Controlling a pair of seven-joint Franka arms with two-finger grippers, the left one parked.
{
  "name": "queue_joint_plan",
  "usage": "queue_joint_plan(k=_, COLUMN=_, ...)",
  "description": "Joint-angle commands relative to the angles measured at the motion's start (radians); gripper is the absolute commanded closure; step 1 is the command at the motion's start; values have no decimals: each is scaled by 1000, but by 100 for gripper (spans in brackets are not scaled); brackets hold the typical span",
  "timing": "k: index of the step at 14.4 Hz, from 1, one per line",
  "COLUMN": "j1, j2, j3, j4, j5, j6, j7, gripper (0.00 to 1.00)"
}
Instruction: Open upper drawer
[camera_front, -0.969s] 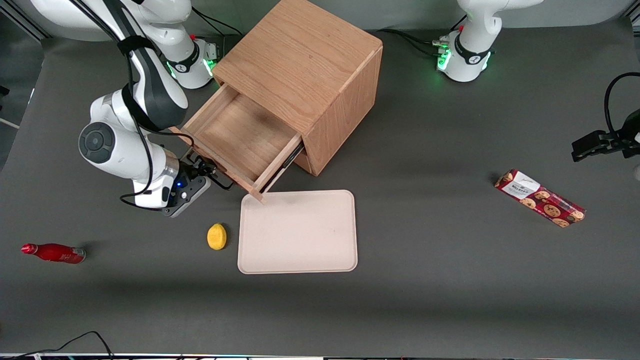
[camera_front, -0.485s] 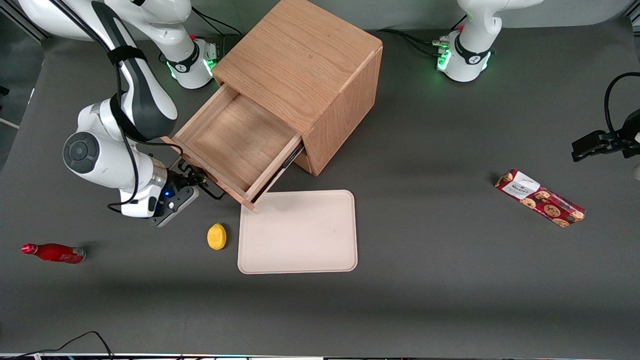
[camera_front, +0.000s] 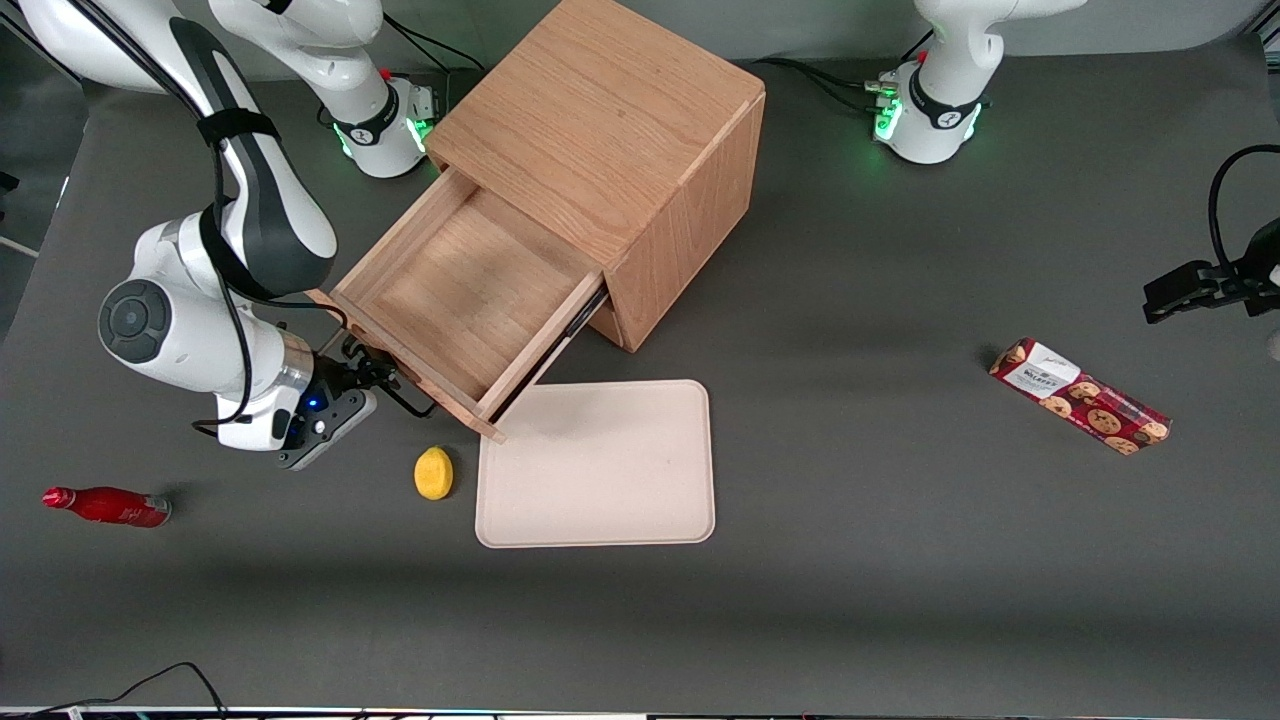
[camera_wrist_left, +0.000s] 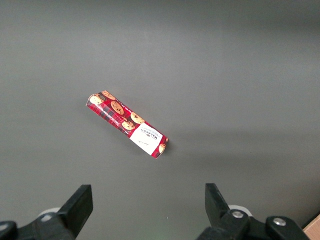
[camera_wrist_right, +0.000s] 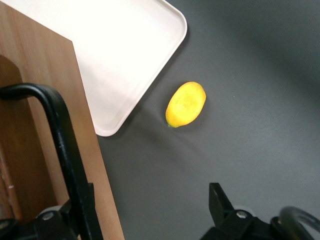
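Note:
The oak cabinet (camera_front: 600, 130) stands at the middle of the table, far from the front camera. Its upper drawer (camera_front: 460, 290) is pulled well out and its inside is bare. My right gripper (camera_front: 385, 385) is at the drawer's front panel, by the black bar handle. In the right wrist view the gripper (camera_wrist_right: 150, 210) is open, jaws wide apart. One finger (camera_wrist_right: 82, 210) lies against the handle (camera_wrist_right: 62, 135) and the drawer front (camera_wrist_right: 47, 70); the other finger (camera_wrist_right: 220, 200) is out over the grey table. The lower drawer is hidden under the upper one.
A beige tray (camera_front: 600, 470) lies just under the drawer's corner, nearer the camera. A lemon (camera_front: 433, 472) lies beside the tray, close to my gripper. A red bottle (camera_front: 105, 505) lies toward the working arm's end. A cookie box (camera_front: 1080, 397) lies toward the parked arm's end.
The upper drawer has slid farther out of the cabinet. My gripper has moved with its handle, away from the cabinet and toward the working arm's end.

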Motion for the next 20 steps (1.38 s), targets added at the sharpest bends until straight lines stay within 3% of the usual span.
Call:
queue_joint_plan(k=1, j1=-18, j2=27, j3=-7, j4=12, j5=-47, j6=2, j7=-28, gripper=0)
queue_joint_plan(k=5, j1=-18, j2=18, j3=-5, j4=16, j5=-45, j6=-18, j7=-34, gripper=0)
queue_joint_plan(k=13, j1=-15, j2=-49, j3=-34, j4=225, j5=-31, j6=-308, j7=-7, gripper=0)
queue_joint_plan(k=17, j1=22, j2=-189, j3=-129, j4=219, j5=-39, j6=-348, j7=151, gripper=0)
queue_joint_plan(k=19, j1=57, j2=-267, j3=-206, j4=214, j5=-38, j6=-409, j7=418, gripper=0)
queue_joint_plan(k=20, j1=60, j2=-295, j3=-226, j4=207, j5=-38, j6=-418, j7=468, gripper=0)
